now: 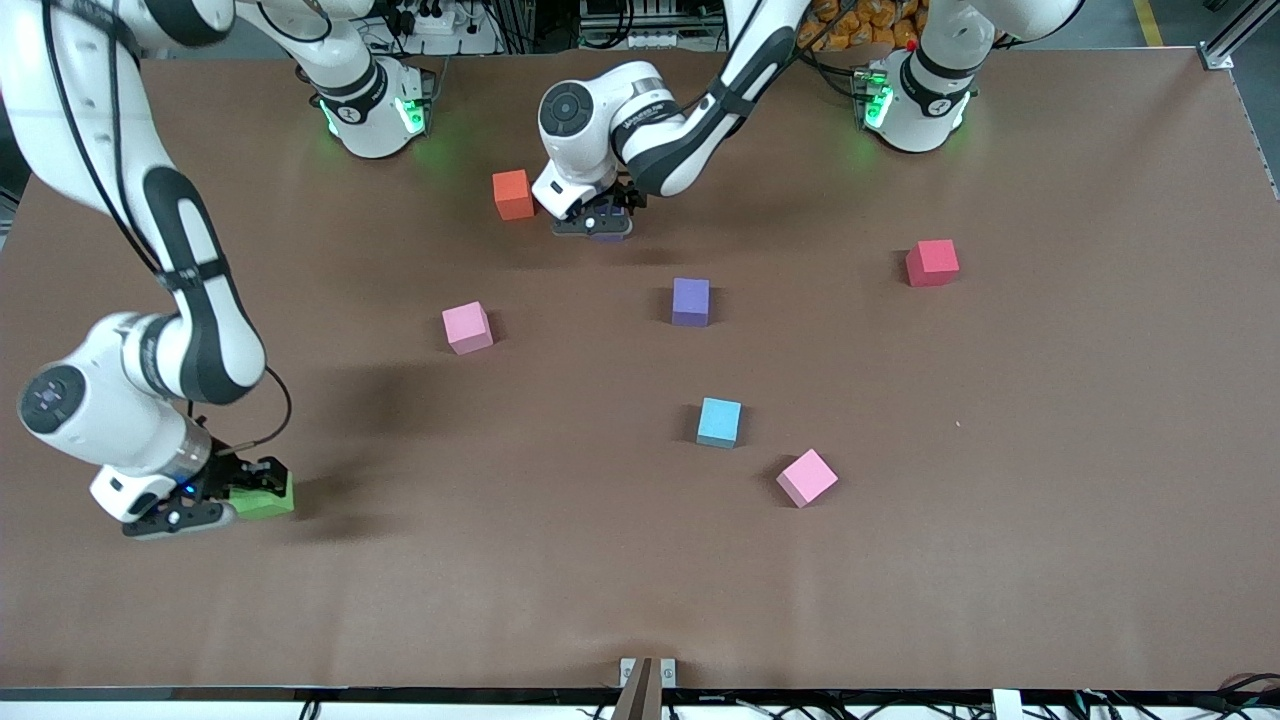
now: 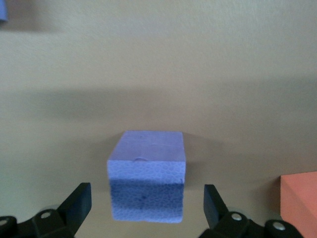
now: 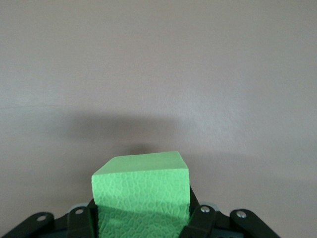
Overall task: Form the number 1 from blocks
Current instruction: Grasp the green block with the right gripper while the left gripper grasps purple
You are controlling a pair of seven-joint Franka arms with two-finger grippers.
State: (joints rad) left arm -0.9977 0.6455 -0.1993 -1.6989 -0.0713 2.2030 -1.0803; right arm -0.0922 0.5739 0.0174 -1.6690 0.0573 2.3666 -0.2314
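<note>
My left gripper (image 1: 598,224) hangs low over a purple block (image 1: 612,236) near the robots' bases. In the left wrist view this purple block (image 2: 146,181) sits between the open fingers (image 2: 78,202) with a gap on each side. My right gripper (image 1: 243,492) is shut on the green block (image 1: 270,499) at the right arm's end of the table, low over the surface. The right wrist view shows the green block (image 3: 141,187) squeezed in that gripper (image 3: 141,220). A second purple block (image 1: 690,301) and two pink blocks (image 1: 467,327) (image 1: 807,477) lie loose mid-table.
An orange cube (image 1: 513,194) stands right beside my left gripper and shows as the orange cube (image 2: 299,203) in its wrist view. A light blue cube (image 1: 719,421) lies near the lower pink block. A red cube (image 1: 932,262) sits toward the left arm's end.
</note>
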